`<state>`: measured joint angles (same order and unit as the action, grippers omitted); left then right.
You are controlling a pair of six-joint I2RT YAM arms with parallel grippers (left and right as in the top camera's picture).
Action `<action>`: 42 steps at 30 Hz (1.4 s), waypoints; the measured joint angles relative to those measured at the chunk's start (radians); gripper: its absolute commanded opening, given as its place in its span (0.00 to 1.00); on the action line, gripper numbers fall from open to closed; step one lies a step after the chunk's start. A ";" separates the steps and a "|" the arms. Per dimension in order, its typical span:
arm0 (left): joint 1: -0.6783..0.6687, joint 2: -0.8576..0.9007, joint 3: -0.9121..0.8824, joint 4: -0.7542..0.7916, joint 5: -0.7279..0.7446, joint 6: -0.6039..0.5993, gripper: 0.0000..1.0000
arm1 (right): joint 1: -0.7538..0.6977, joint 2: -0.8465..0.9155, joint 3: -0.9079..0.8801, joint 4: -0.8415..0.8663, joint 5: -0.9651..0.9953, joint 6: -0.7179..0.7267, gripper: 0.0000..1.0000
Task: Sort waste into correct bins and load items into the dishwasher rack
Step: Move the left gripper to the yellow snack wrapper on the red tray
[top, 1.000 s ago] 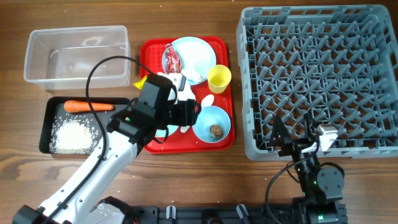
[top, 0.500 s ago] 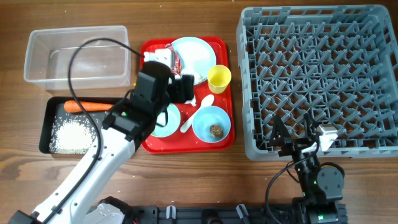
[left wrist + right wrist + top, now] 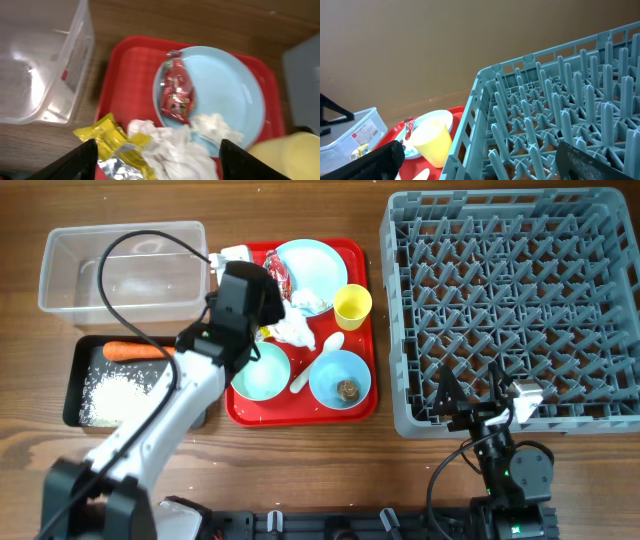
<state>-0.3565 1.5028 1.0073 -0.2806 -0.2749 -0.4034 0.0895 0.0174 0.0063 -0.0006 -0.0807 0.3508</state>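
Overhead, change: the left gripper (image 3: 272, 298) has travelled from the near half of the red tray (image 3: 300, 418) to its far left corner, uncovering the pale green bowl (image 3: 262, 370). The right gripper (image 3: 470, 395) has not stirred; it sits well right of the red tray, beside the rack (image 3: 510, 300).
Overhead, waste: the carrot (image 3: 140, 350) and rice (image 3: 118, 398) lie in the black tray (image 3: 72, 380), left of the red tray. The clear tub (image 3: 45, 275), also to its left, looks empty.
Overhead, meaning: the food scraps look sorted, except the brown one in the blue bowl. Paper waste is probably the step in hand, and no dish is racked yet.
Left wrist, pincer: the fingers (image 3: 85, 157) are spread wide and hold nothing. A yellow wrapper (image 3: 107, 135) at the red tray's left edge and a crumpled tissue (image 3: 165, 150) lie between them. Beyond, a red wrapper (image 3: 175, 92) rests on the plate (image 3: 225, 95).
Right wrist, pincer: spread wide and empty, facing the rack. The yellow cup (image 3: 432, 137) stands on the red tray, left of the rack.
Surface: a brown wood-grain table (image 3: 300, 470), bare around the red tray.
Room: a plain tan wall shows beyond the table.
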 measured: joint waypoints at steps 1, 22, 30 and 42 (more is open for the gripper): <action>0.010 0.016 0.000 0.002 -0.002 -0.002 0.76 | 0.000 0.000 0.000 0.000 0.000 0.000 1.00; 0.032 0.206 0.000 0.001 0.033 -0.006 0.80 | 0.000 0.000 0.000 0.000 0.000 0.000 1.00; 0.032 0.207 0.000 -0.003 0.024 -0.006 0.82 | 0.000 0.000 0.000 0.000 0.000 0.000 0.99; 0.032 0.216 0.000 -0.017 -0.014 -0.006 0.77 | 0.000 0.000 0.000 0.000 0.000 0.000 1.00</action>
<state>-0.3241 1.7191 1.0073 -0.2974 -0.2893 -0.4095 0.0895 0.0174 0.0063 -0.0006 -0.0807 0.3508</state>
